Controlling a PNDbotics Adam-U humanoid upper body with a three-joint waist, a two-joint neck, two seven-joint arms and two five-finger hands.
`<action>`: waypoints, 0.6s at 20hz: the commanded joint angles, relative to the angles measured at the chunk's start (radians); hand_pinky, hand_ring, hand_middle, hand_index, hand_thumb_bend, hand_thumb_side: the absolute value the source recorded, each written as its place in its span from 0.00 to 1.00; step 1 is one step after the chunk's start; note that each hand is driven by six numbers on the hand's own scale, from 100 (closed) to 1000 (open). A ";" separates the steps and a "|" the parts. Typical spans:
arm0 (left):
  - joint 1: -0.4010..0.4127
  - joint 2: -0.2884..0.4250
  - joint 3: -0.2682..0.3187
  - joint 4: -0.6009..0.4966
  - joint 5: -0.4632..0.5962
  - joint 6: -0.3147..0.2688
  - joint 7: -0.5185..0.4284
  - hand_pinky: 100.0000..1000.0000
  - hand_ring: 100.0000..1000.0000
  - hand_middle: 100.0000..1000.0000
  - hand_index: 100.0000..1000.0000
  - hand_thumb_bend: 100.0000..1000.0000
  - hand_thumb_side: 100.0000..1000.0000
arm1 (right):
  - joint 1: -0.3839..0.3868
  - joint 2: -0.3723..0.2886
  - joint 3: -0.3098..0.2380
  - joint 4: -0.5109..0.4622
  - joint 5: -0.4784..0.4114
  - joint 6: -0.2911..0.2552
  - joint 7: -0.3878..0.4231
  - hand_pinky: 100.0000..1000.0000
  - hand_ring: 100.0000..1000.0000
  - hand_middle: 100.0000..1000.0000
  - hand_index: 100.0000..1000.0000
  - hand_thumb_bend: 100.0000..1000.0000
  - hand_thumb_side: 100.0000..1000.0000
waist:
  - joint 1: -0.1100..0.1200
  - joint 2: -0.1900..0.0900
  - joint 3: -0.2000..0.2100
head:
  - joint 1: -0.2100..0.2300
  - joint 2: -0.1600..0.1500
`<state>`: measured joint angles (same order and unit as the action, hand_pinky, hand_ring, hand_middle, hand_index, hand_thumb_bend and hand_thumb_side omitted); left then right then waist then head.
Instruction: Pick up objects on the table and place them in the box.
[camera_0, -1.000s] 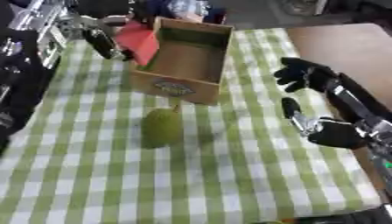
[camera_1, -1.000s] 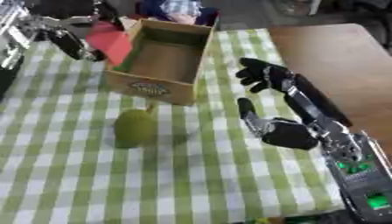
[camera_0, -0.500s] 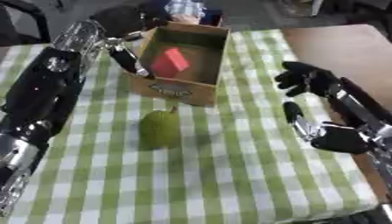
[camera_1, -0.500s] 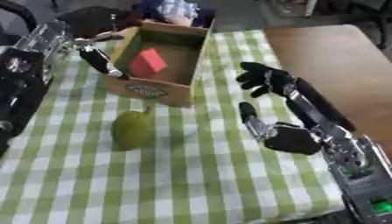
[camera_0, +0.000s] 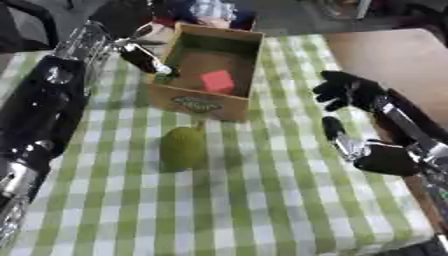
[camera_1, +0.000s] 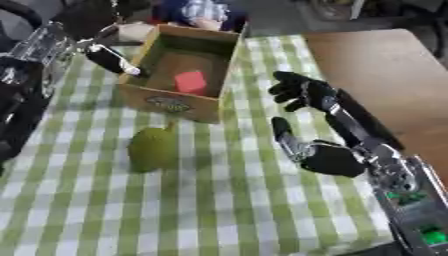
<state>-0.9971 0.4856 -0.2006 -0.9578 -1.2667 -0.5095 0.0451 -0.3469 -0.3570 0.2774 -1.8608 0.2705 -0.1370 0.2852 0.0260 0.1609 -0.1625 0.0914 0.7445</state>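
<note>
Box (camera_0: 210, 95): open cardboard carton, far-centre on the counter (camera_0: 262, 210), which wears a green-and-white checked cloth. Printed oval label on the near wall. One red block (camera_0: 216, 80) lies inside on the box floor, toward the near side.

Left to right:

Left arm runs up the left edge of the view, black with silver joints. Left hand (camera_0: 144, 54) sits at the box's left wall, near the rim; fingers (camera_0: 156, 64) extended, well apart from the thumb, which points down-right, holding nothing. Whether the tips touch the cardboard cannot be told.

Green fruit (camera_0: 183, 147), pear-like with a stub at the top, rests on the cloth just in front of the box's near wall, slightly left of its middle. Apart from both hands.

Right hand (camera_1: 328, 155) hovers over the right side of the cloth, palm turned inward, fingers (camera_1: 293, 90) spread and relaxed, thumb out toward the fruit, empty. Bare brown counter surface (camera_1: 385, 65) shows beyond the cloth at far right.
</note>
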 joint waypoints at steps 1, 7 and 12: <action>0.006 0.091 -0.052 -0.110 0.164 -0.108 -0.114 0.77 0.78 0.79 0.92 0.62 0.53 | -0.007 -0.017 -0.012 -0.009 0.005 -0.002 -0.006 0.68 0.76 0.76 0.97 0.00 0.45 | 0.000 -0.014 0.004 | -0.011 -0.015; 0.056 0.175 -0.154 -0.267 0.459 -0.205 -0.403 0.76 0.76 0.76 0.90 0.54 0.46 | -0.008 -0.021 -0.012 -0.009 0.008 -0.003 -0.007 0.68 0.76 0.76 0.97 0.00 0.45 | -0.001 -0.013 0.015 | -0.017 -0.016; 0.074 0.184 -0.219 -0.328 0.584 -0.208 -0.572 0.76 0.78 0.80 0.91 0.53 0.46 | -0.009 -0.021 -0.011 -0.011 0.008 -0.003 -0.006 0.68 0.76 0.76 0.97 0.00 0.45 | -0.003 -0.012 0.017 | -0.018 -0.018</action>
<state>-0.9080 0.6401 -0.4122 -1.2588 -0.7138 -0.6689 -0.4427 -0.3429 -0.3575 0.2770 -1.8606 0.2718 -0.1397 0.2812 0.0248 0.1611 -0.1467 0.0760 0.7372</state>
